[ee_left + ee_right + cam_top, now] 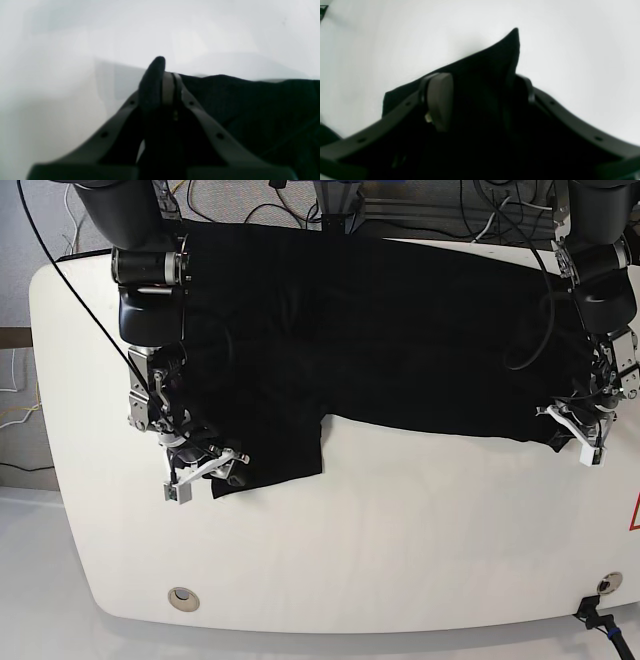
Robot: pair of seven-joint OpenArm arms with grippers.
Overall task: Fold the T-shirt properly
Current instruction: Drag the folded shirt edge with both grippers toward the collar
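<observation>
One T-shirt (400, 330), two end effectors: left (578, 432), right (205, 470); one table (400, 540).

The T-shirt (400, 350) is black cloth, matt and soft, with a fine knitted texture that I can see near my left gripper (163, 75). My fingers (440, 100) look like dark matt plastic, smooth, with small screw holes. The pad on my right gripper (480, 90) is a dull grey. The table (400, 540) is white, smooth, with a light shine.
</observation>
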